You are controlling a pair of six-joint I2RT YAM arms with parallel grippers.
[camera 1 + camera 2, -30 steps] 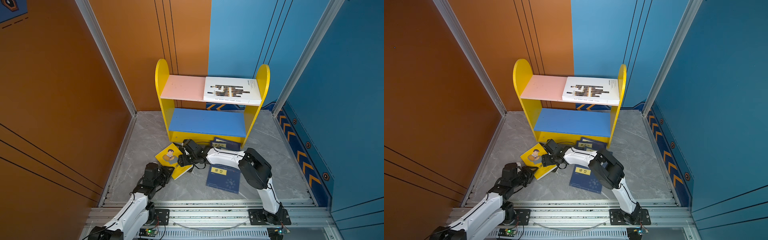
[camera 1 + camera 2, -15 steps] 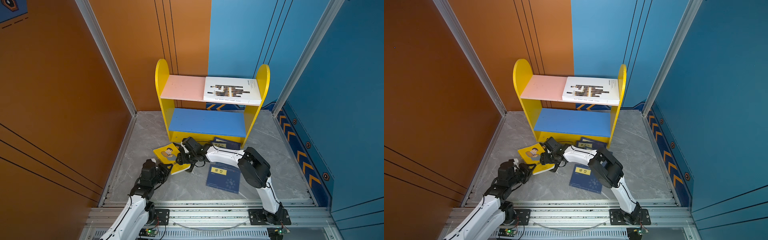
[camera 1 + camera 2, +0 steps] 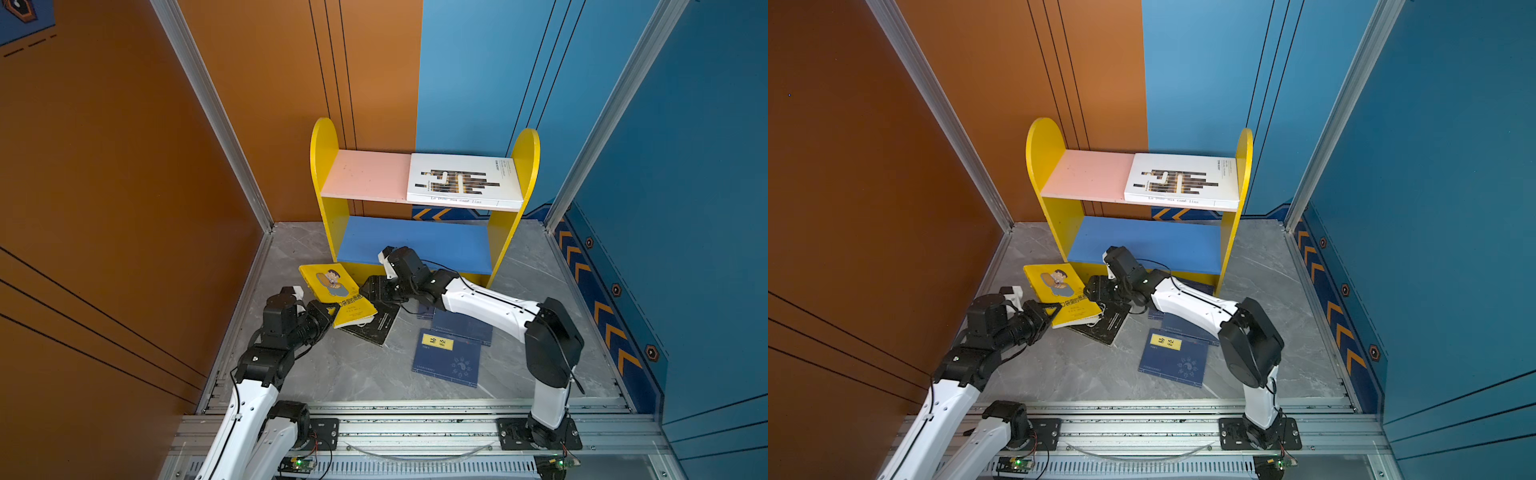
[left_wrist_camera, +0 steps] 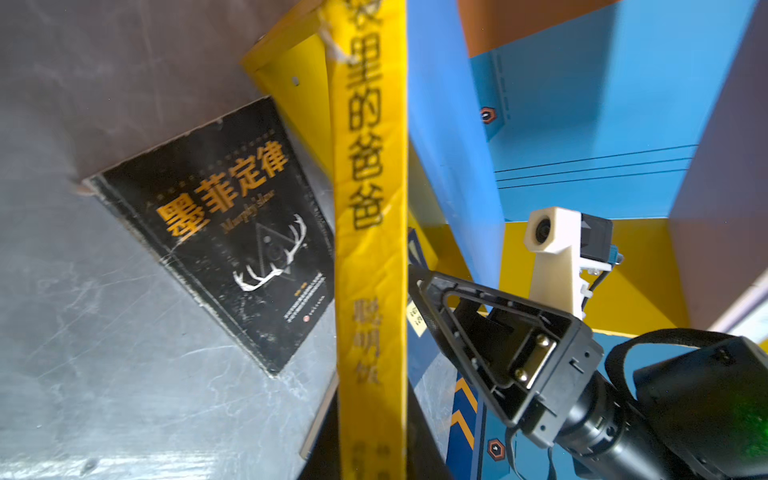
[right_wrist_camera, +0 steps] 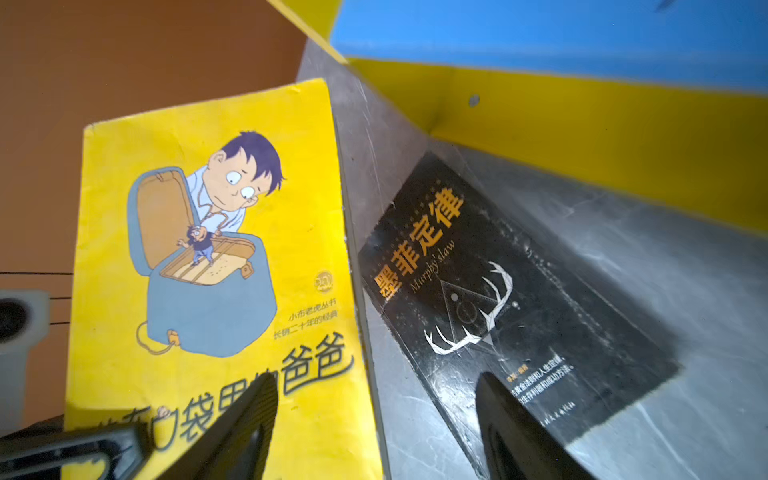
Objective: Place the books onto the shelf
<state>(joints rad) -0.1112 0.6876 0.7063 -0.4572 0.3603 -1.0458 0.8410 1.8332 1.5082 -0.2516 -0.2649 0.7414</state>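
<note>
My left gripper [image 3: 330,309] [image 3: 1050,309] is shut on the near edge of the yellow book with the cartoon man [image 3: 336,291] [image 3: 1059,291] [image 5: 208,249]. The book is tilted up, and its spine [image 4: 370,249] runs out from the jaws. A black book with yellow characters [image 3: 374,328] [image 4: 232,232] [image 5: 498,291] lies on the floor, partly under it. My right gripper [image 3: 374,291] [image 5: 374,411] is open and hovers over both books' edges, holding nothing. The shelf [image 3: 324,174] [image 3: 1054,199] holds a white book [image 3: 461,178] [image 3: 1179,178] on its pink board.
Navy books with yellow labels [image 3: 449,357] [image 3: 1175,357] lie on the grey floor under the right forearm. The blue lower board [image 3: 415,243] is bare. An orange wall stands on the left, a blue wall on the right, and a metal rail [image 3: 415,411] crosses the front.
My left gripper has shut on the yellow book's near edge, and the book has tilted up and shifted left and back, uncovering more of the black book. My right gripper stays open beside it.
</note>
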